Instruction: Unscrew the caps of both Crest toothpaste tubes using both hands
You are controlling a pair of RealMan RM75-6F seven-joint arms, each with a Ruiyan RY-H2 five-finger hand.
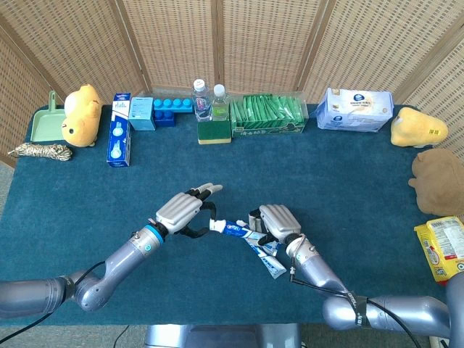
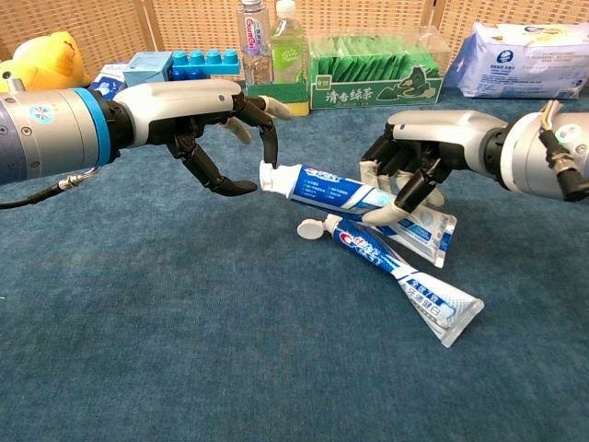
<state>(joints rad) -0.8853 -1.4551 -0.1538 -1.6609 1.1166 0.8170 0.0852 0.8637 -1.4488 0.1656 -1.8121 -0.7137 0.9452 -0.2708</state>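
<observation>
Two hands share one toothpaste tube (image 2: 345,191): right hand (image 2: 419,161) grips its body, left hand (image 2: 216,120) touches its cap (image 2: 268,177).

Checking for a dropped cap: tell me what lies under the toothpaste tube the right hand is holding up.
Under the raised tube lies the second tube on the blue cloth, with a white cap at its end. The tail beneath the right hand is partly covered.

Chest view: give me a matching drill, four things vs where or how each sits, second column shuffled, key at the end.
1. upper toothpaste tube
2. lower toothpaste tube
3. left hand
4. right hand

A. lying flat on the blue cloth
B. fingertips at the raised tube's cap
C. lifted off the cloth, cap pointing left
D. gripping the raised tube near its crimped end

Pairs: 1-C, 2-A, 3-B, 4-D
</observation>
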